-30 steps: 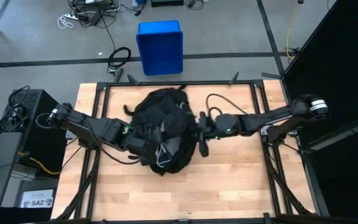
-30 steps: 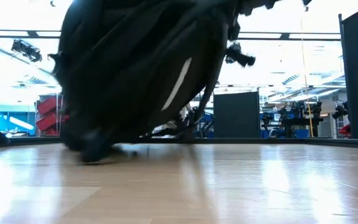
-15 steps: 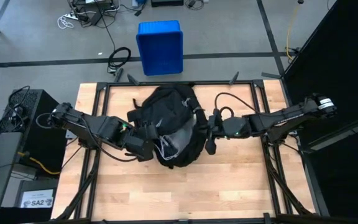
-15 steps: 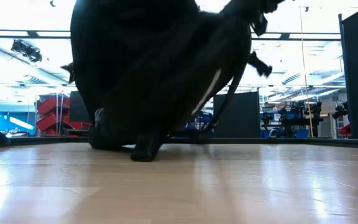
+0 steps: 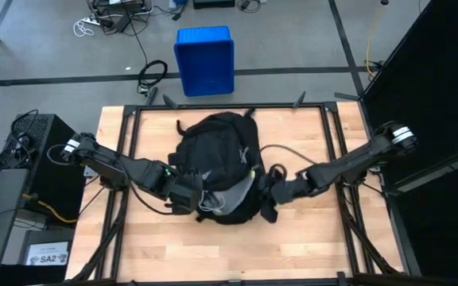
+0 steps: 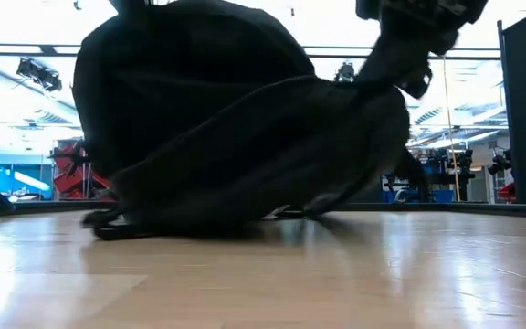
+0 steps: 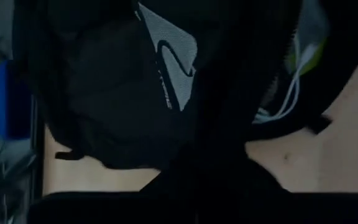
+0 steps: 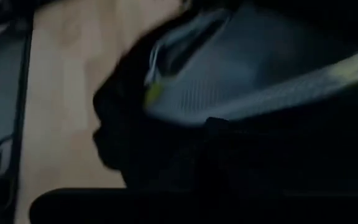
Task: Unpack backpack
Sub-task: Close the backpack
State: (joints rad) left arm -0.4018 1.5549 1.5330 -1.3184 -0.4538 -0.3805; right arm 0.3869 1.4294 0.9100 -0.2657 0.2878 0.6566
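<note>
Two claws press in at the backpack, and neither shows its fingertips plainly; from above, the left claw is sunk against the backpack's near-left edge and the right claw against its near-right edge, both dark against dark fabric; both are closed tight, each apparently pinching fabric or strap at the backpack's edge, though the exact hold is hidden; both wrist views are filled with black fabric, a grey mesh panel and a white logo patch, so the fingers there cannot be made out; the backpack lies on the wooden bench, about at its middle, between the two claws; in the low view it is a dark mound resting on the bench, its details lost in shadow; beyond the backpack, off the bench, a blue bin stands on the floor.
</note>
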